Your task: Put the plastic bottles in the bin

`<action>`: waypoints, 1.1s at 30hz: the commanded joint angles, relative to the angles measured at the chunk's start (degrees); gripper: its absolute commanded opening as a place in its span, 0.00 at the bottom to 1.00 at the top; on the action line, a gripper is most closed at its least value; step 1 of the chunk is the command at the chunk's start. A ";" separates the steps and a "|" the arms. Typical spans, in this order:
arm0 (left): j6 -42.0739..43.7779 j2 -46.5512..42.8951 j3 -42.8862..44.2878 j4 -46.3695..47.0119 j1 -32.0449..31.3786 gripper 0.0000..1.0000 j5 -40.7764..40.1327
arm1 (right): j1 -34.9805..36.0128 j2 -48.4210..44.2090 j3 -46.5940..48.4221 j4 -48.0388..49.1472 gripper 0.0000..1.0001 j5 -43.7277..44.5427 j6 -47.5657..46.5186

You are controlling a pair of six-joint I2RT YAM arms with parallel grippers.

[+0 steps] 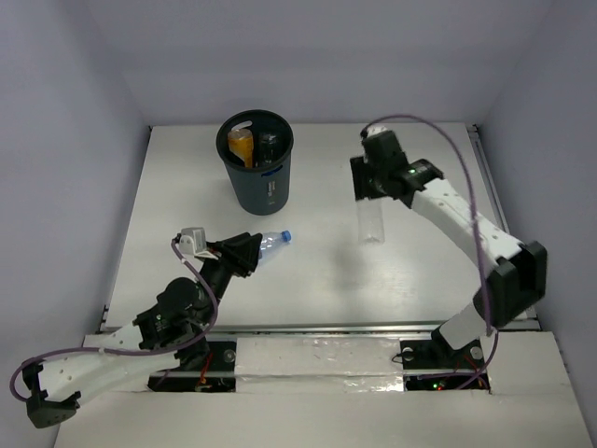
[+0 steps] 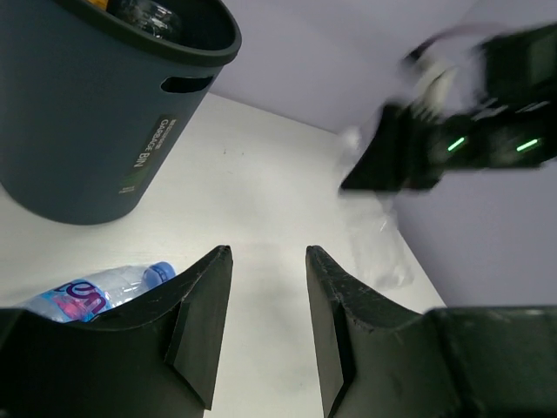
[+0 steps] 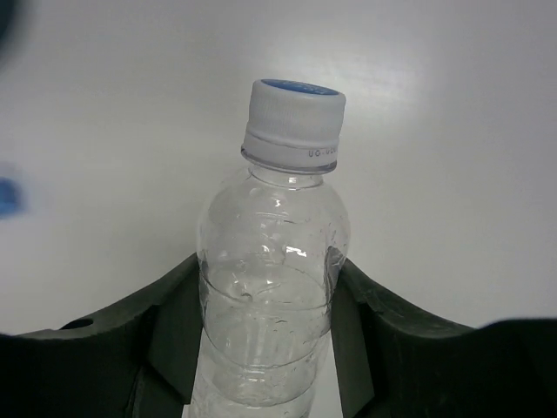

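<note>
The dark grey bin (image 1: 259, 182) stands at the back of the table and holds several bottles, one orange (image 1: 241, 147). It also shows in the left wrist view (image 2: 78, 122). My right gripper (image 1: 373, 198) is shut on the big clear ribbed bottle (image 1: 373, 224), which points away from it, white-and-blue cap (image 3: 294, 122) outward, above the table. In the right wrist view the gripper (image 3: 268, 264) has both fingers pressed on the bottle's (image 3: 270, 305) sides. My left gripper (image 1: 246, 254) is open and empty. A small blue-capped bottle (image 1: 273, 242) lies beside it, outside the left finger (image 2: 196, 322), on the table (image 2: 91, 293).
White walls close the table at the back and both sides. A raised white ledge (image 1: 317, 359) runs along the near edge by the arm bases. The right arm and its bottle show blurred in the left wrist view (image 2: 435, 144).
</note>
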 commanded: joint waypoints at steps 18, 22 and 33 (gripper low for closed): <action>-0.05 5.83 1.37 3.19 4.98 0.36 1.71 | 10.25 22.44 48.89 48.34 0.48 -15.45 8.70; -0.49 3.54 0.58 2.31 7.53 0.36 2.76 | 11.14 29.66 55.31 50.09 0.49 -11.81 6.14; -2.86 8.02 1.81 2.05 13.51 0.35 7.95 | 14.38 29.16 41.53 53.96 0.55 -7.24 -1.41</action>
